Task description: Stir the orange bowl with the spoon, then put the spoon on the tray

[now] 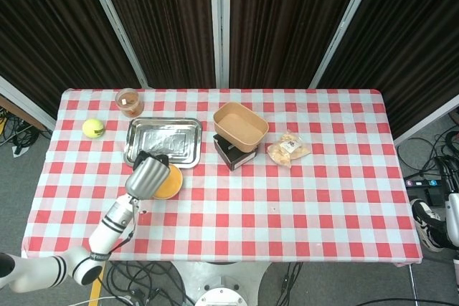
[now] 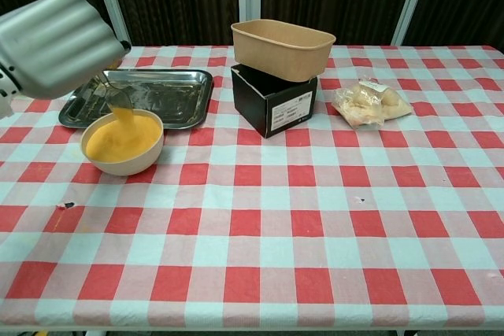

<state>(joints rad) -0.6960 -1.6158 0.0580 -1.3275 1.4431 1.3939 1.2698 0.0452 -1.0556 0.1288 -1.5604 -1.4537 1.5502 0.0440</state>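
Chest view, left hand (image 2: 55, 41) holding thin metal spoon (image 2: 118, 104)
Held just above round orange bowl (image 2: 123, 142), shiny steel tray (image 2: 169, 88) just behind

The head view looks down from high above the near edge, steeply enough to take in the whole checked surface (image 1: 287, 198), the dark curtains behind it and strips of floor at both sides. The chest view sits lower at the near edge, facing the curtains, slanting down at the tabletop, so near squares loom large and the far edge lies close under the curtains. Both views share the orange bowl (image 1: 169, 181) (image 2: 123, 143), the metal tray (image 1: 163, 142) (image 2: 169, 96), the tan tub (image 1: 240, 126) (image 2: 283, 49) on its black box, and the left hand (image 1: 148, 175) (image 2: 55, 41), which fills the chest view's upper left corner.
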